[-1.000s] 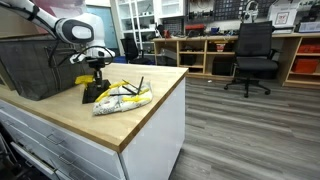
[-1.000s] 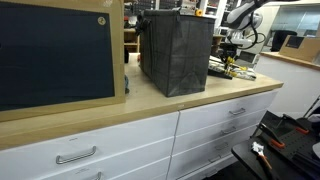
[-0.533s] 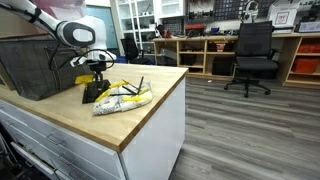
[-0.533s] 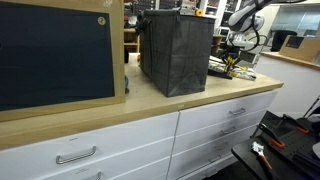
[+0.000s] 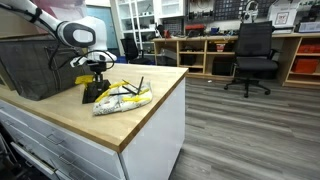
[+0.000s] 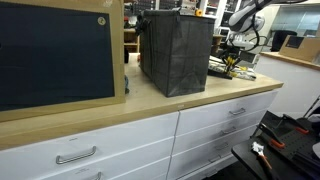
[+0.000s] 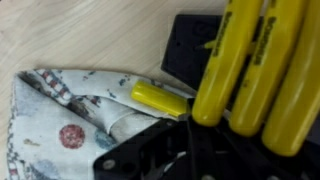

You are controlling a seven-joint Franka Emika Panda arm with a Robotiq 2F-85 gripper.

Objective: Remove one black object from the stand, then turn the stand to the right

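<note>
Black lettering runs along the yellow handles (image 7: pixel 232 60) in the wrist view, but it is too blurred to read. They lean side by side in the stand (image 7: pixel 188 42), a black block seen in an exterior view (image 5: pixel 92 93) on the light wooden countertop (image 5: pixel 135 118). The stand sits between the dark fabric bin (image 5: pixel 35 65) and a patterned white bag (image 5: pixel 123 97) of yellow and black items that lies just beside it. The gripper (image 5: pixel 97 72) hangs right over the stand; its claw is clamped shut. Below the top are white drawers (image 6: pixel 100 145). Behind are a grey plank floor (image 5: pixel 250 130), a black office chair (image 5: pixel 251 55) and wooden shelves (image 5: pixel 200 50)
</note>
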